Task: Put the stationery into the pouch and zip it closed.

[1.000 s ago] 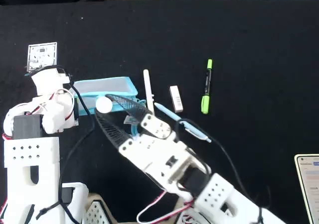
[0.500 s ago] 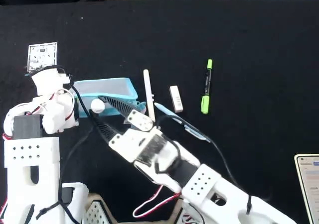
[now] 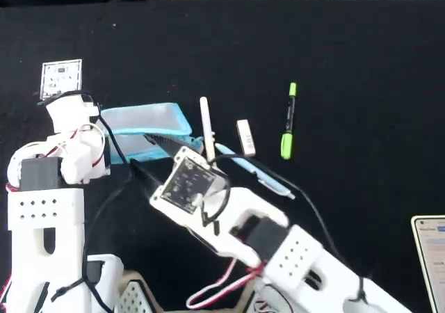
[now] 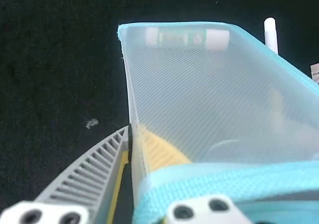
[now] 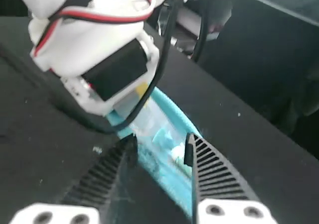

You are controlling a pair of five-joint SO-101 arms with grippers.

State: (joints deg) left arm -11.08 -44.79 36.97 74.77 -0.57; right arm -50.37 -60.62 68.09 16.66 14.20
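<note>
Right gripper (image 5: 159, 143): the black ribbed fingers are standing spread, straddling the turquoise rim at the mouth of the translucent mesh pouch with turquoise trim (image 4: 199, 94). Some pale blue-white bits are showing between the pads besides that rim.

Left gripper (image 4: 130, 149): it is pinching the near end of the pouch, with the grey ribbed finger pressing against the outside of the mesh wall. This is holding that end up off the black cloth table (image 3: 361, 62).

The flat yellow shape inside the pouch, low against the mesh wall, is the left gripper's other finger.

Lying out on the table, beyond the pouch on the side away from the left arm:
- slim white pen (image 3: 206, 122), just beside the pouch's far end
- small white block eraser (image 3: 245, 138)
- green highlighter with a black middle (image 3: 288, 122), farthest off
- pale-blue pen (image 3: 254, 168), partly hidden under the right arm

Judgement: the loading step is underway and zipping is not yet due. The next move calls for the right gripper to lift clear of the rim without dragging it and go for the white pen, while the left keeps the mouth propped open.
</note>
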